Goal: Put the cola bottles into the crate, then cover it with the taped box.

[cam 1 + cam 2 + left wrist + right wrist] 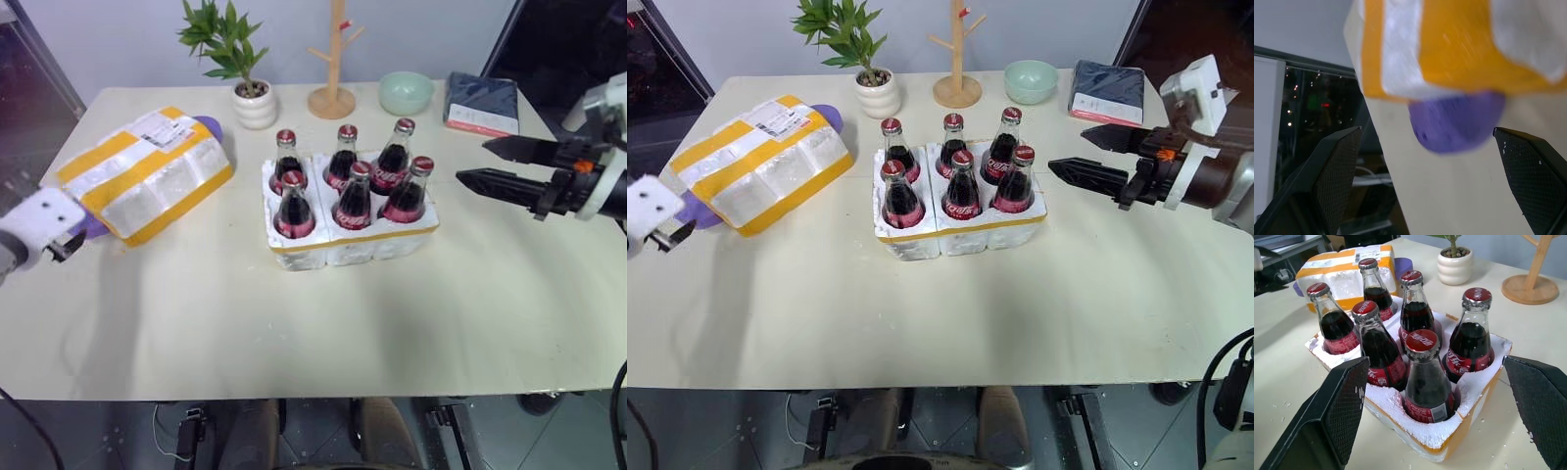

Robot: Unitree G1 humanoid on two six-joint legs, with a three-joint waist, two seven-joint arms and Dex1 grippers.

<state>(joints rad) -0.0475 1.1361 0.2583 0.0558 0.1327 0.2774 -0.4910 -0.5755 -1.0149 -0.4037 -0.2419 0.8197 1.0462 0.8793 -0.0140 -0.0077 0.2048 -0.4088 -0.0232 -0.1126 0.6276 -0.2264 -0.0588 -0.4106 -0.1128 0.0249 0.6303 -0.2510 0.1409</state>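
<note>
The right claw [1068, 155] gapes wide and empty, right of the crate [958, 233]. The left claw [1430, 186] is spread wide beside the taped box [147, 173], holding nothing.

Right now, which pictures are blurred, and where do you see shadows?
Left wrist view: the taped box and the purple thing under it are smeared by blur. Right wrist view: the cola bottles look sharp. Left eye view: a soft shadow lies on the table beside the crate.
</note>
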